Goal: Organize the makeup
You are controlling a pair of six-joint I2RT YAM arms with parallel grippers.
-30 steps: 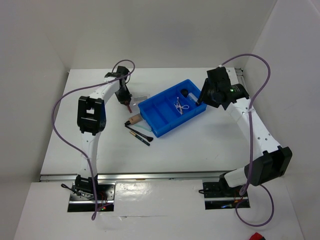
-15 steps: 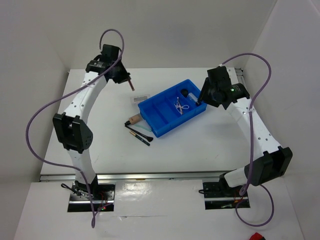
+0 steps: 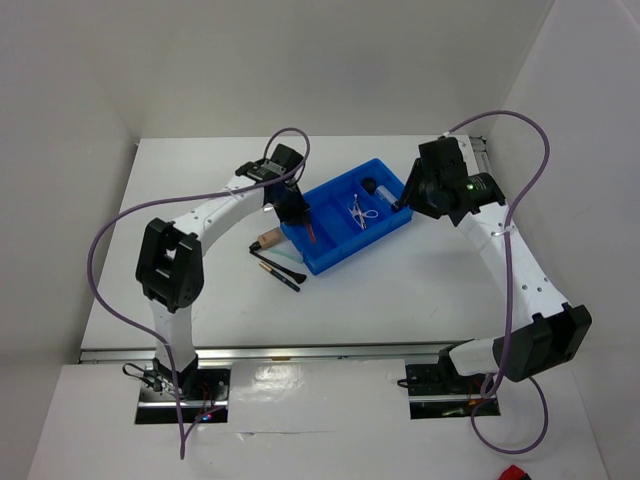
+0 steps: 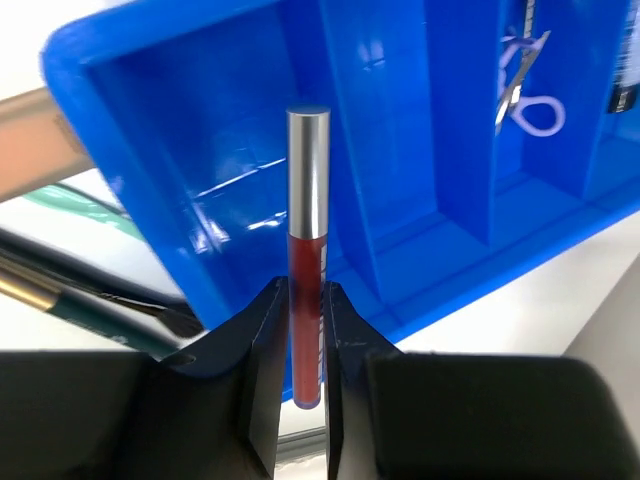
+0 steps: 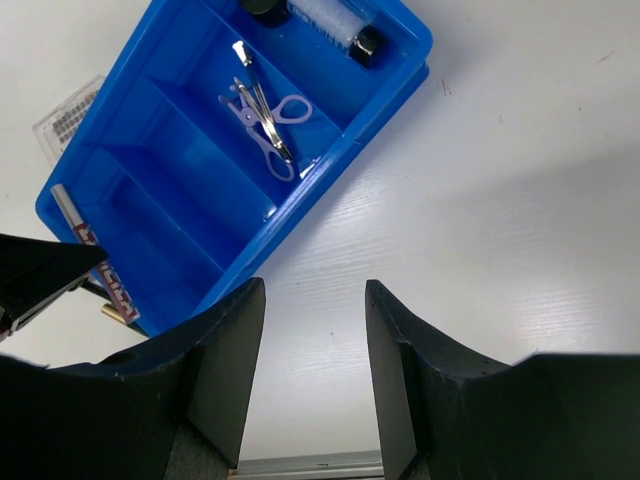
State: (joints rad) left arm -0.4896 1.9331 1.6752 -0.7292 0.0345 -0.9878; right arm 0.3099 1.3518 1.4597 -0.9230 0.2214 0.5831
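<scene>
My left gripper point(image 4: 305, 290) is shut on a red stick with a silver cap point(image 4: 308, 240) and holds it over the left end of the blue tray point(image 4: 200, 150). From above, the left gripper point(image 3: 303, 215) hangs above the tray's point(image 3: 360, 245) leftmost compartment. Thin clips point(image 5: 262, 120), a clear bottle point(image 5: 325, 20) and a black round jar point(image 5: 262, 5) lie in the tray's right compartments. A beige tube point(image 3: 268, 239), a black brush point(image 3: 285, 270) and a pencil point(image 3: 280, 278) lie on the table to the tray's left. My right gripper point(image 5: 315, 300) is open over bare table beside the tray's right end.
A white card point(image 5: 75, 115) lies on the table behind the tray's left end; the left arm hides it in the top view. White walls close in the table at the back and both sides. The two left compartments of the tray hold nothing.
The left arm, with the red stick in its grip, swung from the back left of the table to over the tray's left end. The right arm has barely moved.
</scene>
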